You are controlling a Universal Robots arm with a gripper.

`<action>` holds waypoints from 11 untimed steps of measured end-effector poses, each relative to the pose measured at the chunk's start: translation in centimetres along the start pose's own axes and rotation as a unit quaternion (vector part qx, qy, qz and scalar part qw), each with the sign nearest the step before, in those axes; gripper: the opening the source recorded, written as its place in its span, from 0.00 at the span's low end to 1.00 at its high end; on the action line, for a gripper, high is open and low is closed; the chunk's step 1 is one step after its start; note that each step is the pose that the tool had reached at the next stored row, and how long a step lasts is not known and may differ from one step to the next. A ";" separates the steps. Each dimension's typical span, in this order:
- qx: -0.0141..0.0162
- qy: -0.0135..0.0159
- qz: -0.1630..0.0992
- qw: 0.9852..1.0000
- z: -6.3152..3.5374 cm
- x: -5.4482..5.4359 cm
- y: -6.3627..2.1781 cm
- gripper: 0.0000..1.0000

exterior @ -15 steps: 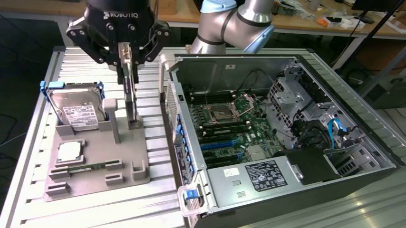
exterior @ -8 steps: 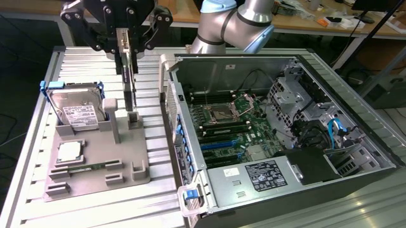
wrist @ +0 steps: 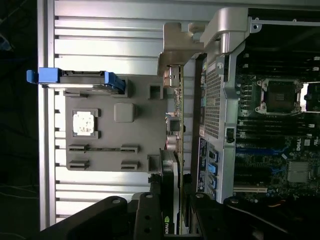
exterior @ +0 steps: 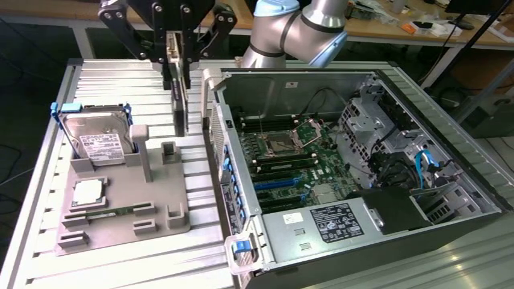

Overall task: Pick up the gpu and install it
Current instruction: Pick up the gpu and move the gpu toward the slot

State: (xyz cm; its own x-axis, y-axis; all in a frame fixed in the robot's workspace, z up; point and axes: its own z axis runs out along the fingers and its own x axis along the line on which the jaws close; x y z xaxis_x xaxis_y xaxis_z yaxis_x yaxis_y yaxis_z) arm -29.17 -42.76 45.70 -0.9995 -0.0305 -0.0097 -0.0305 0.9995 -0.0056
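Jaws (exterior: 178,75) were closed on the gpu (exterior: 182,114), 1 finger on each flat face, holding it near its upper end so the card hung edge-on and close to upright. It was off the bench (exterior: 120,78), in the air between the right edge of the grey holder tray (exterior: 120,208) and the open computer case (exterior: 273,96), near both, toward the far side of the scene. Its silver bracket (wrist: 174,50) appeared to be at the upper end.

The card looked stiff and fairly light, but fragile. It was a thin board with bare components, and its contact edge should not be knocked or rubbed. The flat faces near the cooler seemed the sensible place to grip, as here; the bracket and the connector edge were best left free. Held by 1 end only, it could probably swing or twist if it bumped the case wall.

A hard drive (exterior: 100,141) stood in the tray's far left corner, and the motherboard (exterior: 297,162) lay exposed inside the case.
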 end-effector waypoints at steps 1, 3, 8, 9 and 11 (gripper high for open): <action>0.000 0.000 0.000 1.000 0.00 -0.5 -0.01 0.27; 0.001 0.000 0.000 1.000 0.00 -1.3 -0.04 0.27; 0.002 0.000 0.000 1.000 0.03 -3.7 -0.11 0.27; 0.002 0.000 0.000 1.000 0.04 -4.2 -0.13 0.27; 0.003 0.000 0.000 1.000 0.05 -5.1 -0.15 0.27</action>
State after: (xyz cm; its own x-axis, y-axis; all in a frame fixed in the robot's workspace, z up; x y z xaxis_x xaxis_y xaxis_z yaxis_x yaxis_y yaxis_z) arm -24.06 -42.76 45.70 -0.9995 -0.0306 -0.0096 -0.0305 0.9995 -0.0120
